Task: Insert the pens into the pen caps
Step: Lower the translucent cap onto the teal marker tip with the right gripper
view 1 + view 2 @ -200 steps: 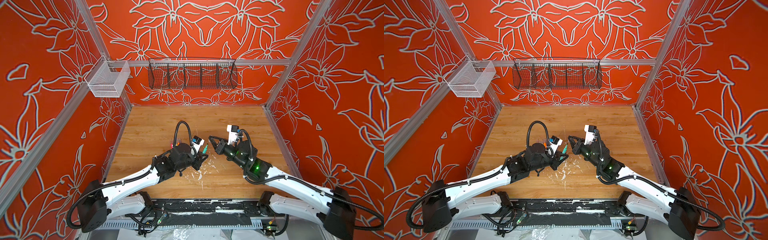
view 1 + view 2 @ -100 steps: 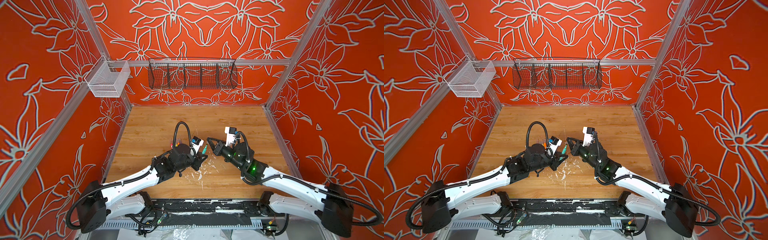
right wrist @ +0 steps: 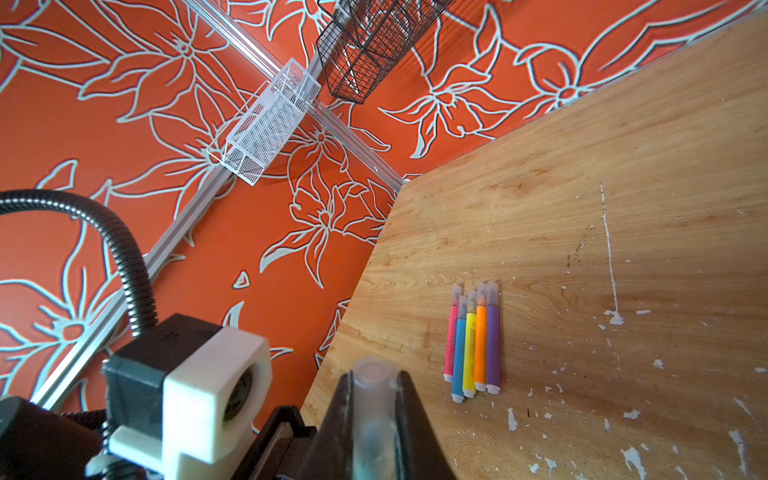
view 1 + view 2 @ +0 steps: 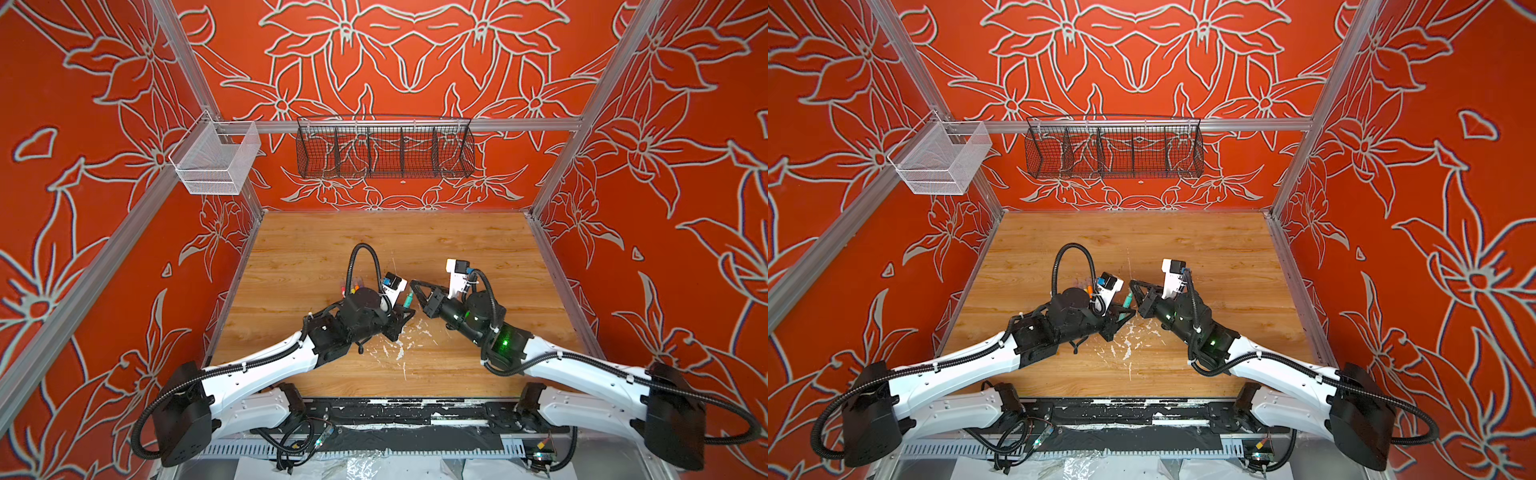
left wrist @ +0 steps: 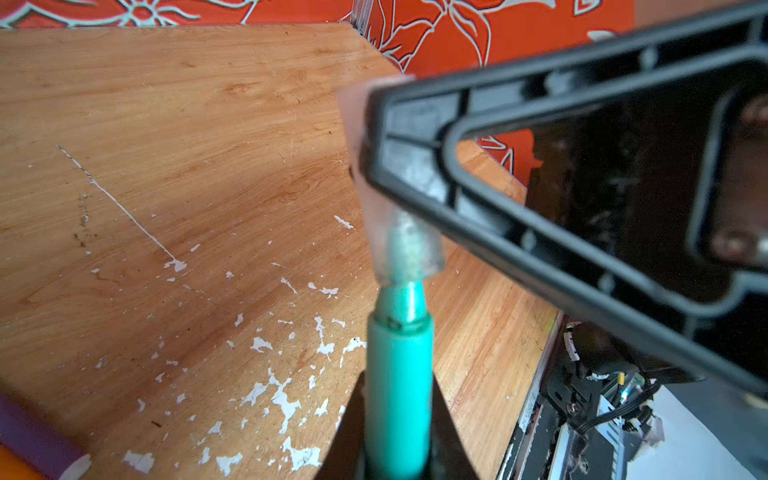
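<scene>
Over the middle of the tabletop (image 4: 316, 249), the left arm (image 4: 270, 365) and right arm (image 4: 582, 365) reach inward, wrists high, jaws meeting tip to tip. The left jaws pinch the green pen (image 5: 399, 365). The right jaws pinch a clear cap (image 5: 405, 249) over its tip, with the neck showing. Five capped pens (image 3: 471, 340) lie side by side just beyond the left wrist.

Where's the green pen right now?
Mid-table in both top views, the green pen is gripped in the left tool, its tip inside the clear cap held by the right tool; the other pens lie to its left.
</scene>
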